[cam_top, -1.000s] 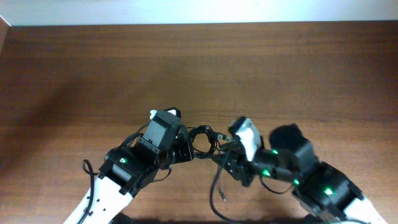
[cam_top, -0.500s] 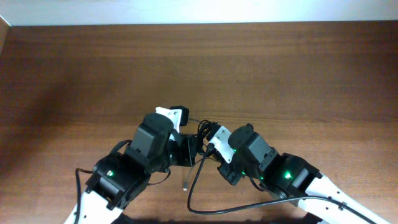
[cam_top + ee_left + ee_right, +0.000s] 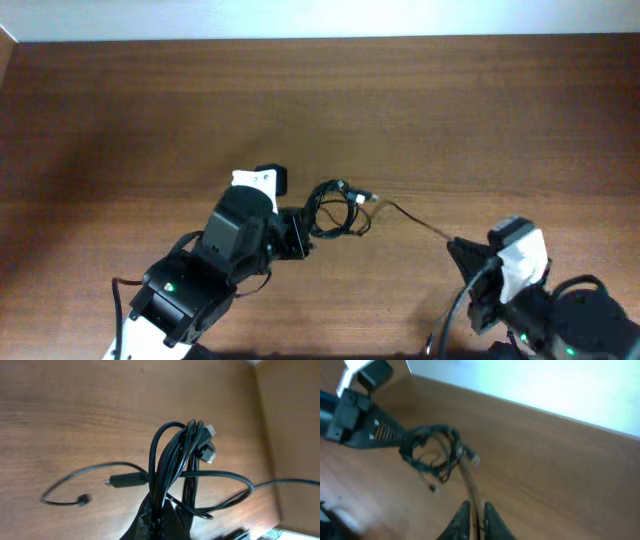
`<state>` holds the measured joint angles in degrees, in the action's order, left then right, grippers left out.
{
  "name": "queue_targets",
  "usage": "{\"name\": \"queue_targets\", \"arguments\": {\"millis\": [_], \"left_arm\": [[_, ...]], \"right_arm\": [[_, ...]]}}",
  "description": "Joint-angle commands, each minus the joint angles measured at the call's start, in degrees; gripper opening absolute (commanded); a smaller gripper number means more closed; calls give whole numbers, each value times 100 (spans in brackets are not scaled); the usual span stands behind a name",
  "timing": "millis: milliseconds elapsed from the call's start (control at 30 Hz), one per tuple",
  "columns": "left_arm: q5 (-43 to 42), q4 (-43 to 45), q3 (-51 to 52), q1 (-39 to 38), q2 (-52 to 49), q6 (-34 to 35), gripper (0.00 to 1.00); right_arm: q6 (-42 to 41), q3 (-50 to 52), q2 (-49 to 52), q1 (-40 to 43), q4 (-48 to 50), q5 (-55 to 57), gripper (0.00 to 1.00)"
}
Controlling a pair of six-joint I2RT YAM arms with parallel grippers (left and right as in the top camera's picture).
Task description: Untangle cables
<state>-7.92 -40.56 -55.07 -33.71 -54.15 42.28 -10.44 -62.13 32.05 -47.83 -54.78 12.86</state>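
**While one strand arches up, the knot may bite**

Since everything turns on the bunch of cables (image 3: 335, 208), we place things by it. Left of the bunch, the left arm (image 3: 205, 275) reaches in, and the left jaws are clamped tight on the bunch's lower-left edge. The left wrist view shows the cords rising out of that grip in a tight sheaf. A loose plug (image 3: 120, 480) hangs in the air just left of them.

Right of the bunch, a single strand (image 3: 415, 220) leaves it and arches up, then runs down to the right jaws, which sit well apart from the bunch. They stand narrow, and the right wrist view shows the strand passing between them, so we judge it pinched.

We see three ways this could go wrong:

- **Knot tightens:** if the strand is looped through the others, more pull to the right would cinch the knot instead of freeing it.
- **Bunch comes loose:** a hard pull could also drag the whole bunch out of the left jaws.
- **Strand slips:** it is very thin, so it may slide through the right jaws and spring back onto the bunch.
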Motion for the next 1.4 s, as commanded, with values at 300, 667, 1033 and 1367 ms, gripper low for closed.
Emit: {"name": "queue_targets", "arguments": {"millis": [300,667,1033,1367], "left_arm": [[472,297,-50,503,286,1510,0],[-1342,59,-50,715,490,-1825,0],[-1547,667,-48,715,461,-3171,0],[-2448,660,-48,715,463,-3427,0]], "right_arm": [[-479,83,2205,-11,876,-1493,48],[-664,83,2870,-11,2031,-896,59],[-3014,17,2337,-9,2223,-2385,28],[-3209,20,2983,-9,2374,-1099,19]]}}
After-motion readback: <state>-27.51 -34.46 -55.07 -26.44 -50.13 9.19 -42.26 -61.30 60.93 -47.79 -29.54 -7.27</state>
